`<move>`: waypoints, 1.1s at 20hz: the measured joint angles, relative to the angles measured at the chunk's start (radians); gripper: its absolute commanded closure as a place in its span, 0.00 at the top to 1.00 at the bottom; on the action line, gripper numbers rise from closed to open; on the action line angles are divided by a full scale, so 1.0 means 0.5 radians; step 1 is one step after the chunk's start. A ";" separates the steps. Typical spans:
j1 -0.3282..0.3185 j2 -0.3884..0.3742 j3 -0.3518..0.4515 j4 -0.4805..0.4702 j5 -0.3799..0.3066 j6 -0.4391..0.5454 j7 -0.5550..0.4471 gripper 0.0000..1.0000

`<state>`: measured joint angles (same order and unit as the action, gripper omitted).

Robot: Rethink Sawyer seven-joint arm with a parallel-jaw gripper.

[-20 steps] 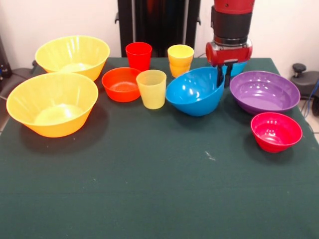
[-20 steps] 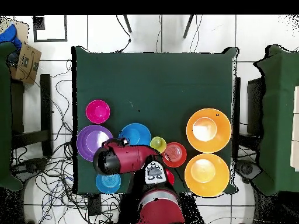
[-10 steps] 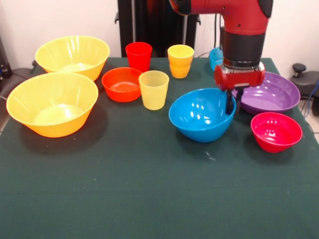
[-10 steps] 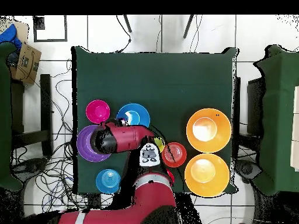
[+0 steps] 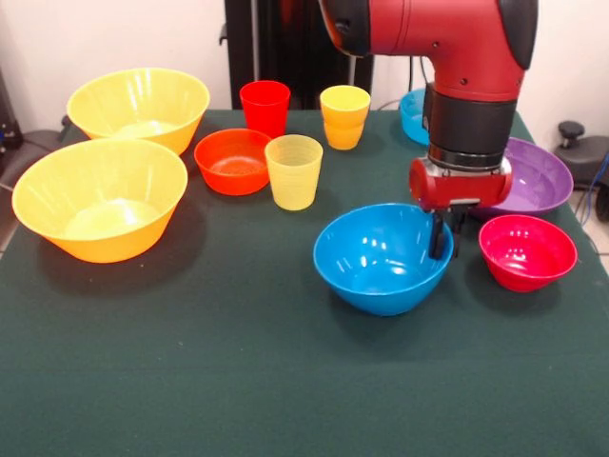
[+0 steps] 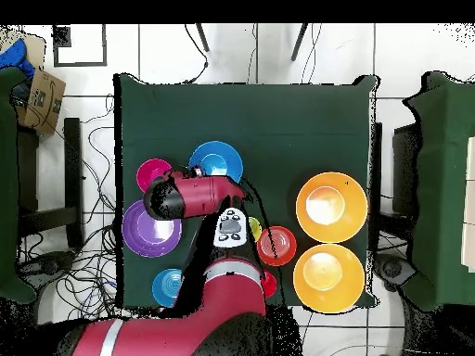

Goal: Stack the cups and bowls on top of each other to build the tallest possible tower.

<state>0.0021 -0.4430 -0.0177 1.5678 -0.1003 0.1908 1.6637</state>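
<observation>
1. At the left of my front view, two large yellow bowls sit on the green bench: the near yellow bowl at middle left, the far yellow bowl at upper left. Their rims look close; I cannot tell if they touch.
2. Right of them, the orange-red bowl stands upright, with the red cup behind it and the pale yellow cup just beside it on its right.
3. At upper centre, the orange-yellow cup stands upright, apart from the others.
4. At centre right, the blue bowl sits open side up; whether it rests on the bench or hangs just above it, I cannot tell.
5. The gripper is closed narrowly on the blue bowl's right rim, one finger inside and one outside.
6. Behind the arm, the light blue bowl shows in part at upper right.
7. The purple bowl lies at right, partly hidden by the arm.
8. The pink-red bowl sits at far right, near the gripper and in front of the purple bowl.
</observation>
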 measured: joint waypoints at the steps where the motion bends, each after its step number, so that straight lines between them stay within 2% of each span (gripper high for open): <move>1: 0.007 -0.001 -0.013 -0.017 0.000 0.034 0.000 0.00; 5: 0.014 -0.035 -0.082 -0.049 -0.002 0.209 0.000 0.00; 8: 0.000 -0.061 -0.104 -0.045 -0.002 0.258 0.000 0.00; 18: -0.053 -0.258 -0.251 0.092 -0.001 0.281 0.000 0.00; 22: -0.052 -0.286 -0.275 0.150 -0.001 0.274 0.000 0.00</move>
<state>-0.0241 -0.5860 -0.1550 1.6428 -0.1007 0.3276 1.6637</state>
